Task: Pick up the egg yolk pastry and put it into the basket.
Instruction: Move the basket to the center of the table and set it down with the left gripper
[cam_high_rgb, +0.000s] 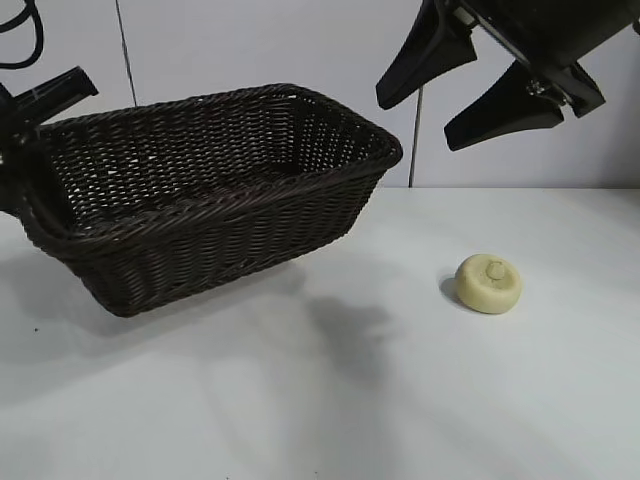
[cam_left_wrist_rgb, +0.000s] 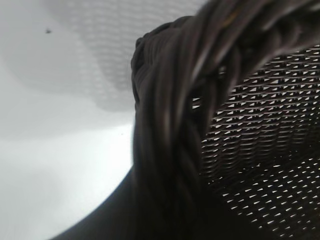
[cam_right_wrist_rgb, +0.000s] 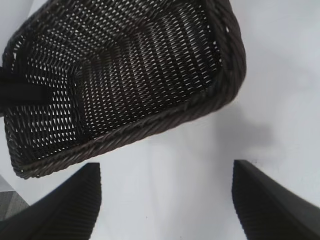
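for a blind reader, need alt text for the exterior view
A dark wicker basket, tilted and held at its left end by the left gripper, hangs left above a white table; a pale egg yolk pastry lies right, below the right gripper with open jaws.

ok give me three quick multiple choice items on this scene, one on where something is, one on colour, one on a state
1. Where is the egg yolk pastry?
A. inside the basket
B. on the table, apart from the basket
C. in the right hand

2. What colour is the basket?
A. dark brown
B. white
C. red

3. How is the right hand?
A. shut on the pastry
B. shut on the basket rim
C. open and empty, up above the table

Answers:
1 B, the pastry lies alone on the white table, to the right of the basket.
2 A, the wicker is dark brown throughout.
3 C, its fingers stand spread with nothing between them; the left hand is at the basket's left end, which looks lifted.
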